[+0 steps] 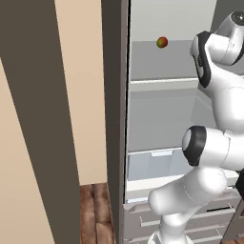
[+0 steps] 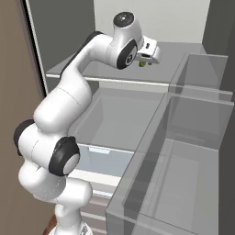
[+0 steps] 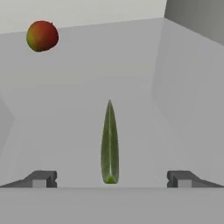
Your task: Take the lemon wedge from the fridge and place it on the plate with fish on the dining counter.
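Gripper (image 3: 111, 178) jaws wide, straddling slim pointed green lemon wedge (image 3: 110, 144) on smooth pale fridge shelf (image 3: 144, 87); round red-green fruit (image 3: 42, 36) behind.

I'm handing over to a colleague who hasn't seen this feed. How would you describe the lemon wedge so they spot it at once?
Look inside the open fridge, on its upper grey shelf. The lemon wedge lies there directly ahead of the open end effector, centred between its fingertips. It is a thin, pointed yellowish-green sliver, unlike the round red-and-green fruit farther back on the same shelf.
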Robot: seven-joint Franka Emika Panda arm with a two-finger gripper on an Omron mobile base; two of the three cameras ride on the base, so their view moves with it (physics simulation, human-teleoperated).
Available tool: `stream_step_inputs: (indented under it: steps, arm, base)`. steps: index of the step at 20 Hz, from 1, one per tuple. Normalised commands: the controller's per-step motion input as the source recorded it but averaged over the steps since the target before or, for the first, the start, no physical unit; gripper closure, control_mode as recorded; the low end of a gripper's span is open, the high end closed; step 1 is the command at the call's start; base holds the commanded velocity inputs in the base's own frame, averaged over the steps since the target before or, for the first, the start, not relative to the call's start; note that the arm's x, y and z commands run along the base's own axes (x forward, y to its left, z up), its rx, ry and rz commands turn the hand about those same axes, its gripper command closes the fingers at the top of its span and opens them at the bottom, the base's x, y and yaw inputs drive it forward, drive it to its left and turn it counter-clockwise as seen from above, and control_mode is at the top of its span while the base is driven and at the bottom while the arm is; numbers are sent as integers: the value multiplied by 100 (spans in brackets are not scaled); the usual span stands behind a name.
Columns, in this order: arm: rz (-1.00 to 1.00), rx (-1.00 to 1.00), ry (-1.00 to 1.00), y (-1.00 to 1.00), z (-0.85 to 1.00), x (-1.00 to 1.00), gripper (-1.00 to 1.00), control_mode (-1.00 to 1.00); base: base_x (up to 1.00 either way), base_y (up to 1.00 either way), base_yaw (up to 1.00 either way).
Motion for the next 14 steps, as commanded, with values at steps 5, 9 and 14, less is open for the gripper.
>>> stream_step_inputs:
  steps: [5,9,14]
  arm:
    - [0,0,0,-18,-14,49,-100,-100]
    - [0,0,0,-32,-7,36,-100,-100]
    - [0,0,1,-18,-8,31,-100,-100]
  base:
    - [0,0,0]
    - [0,0,0]
    - [0,0,0]
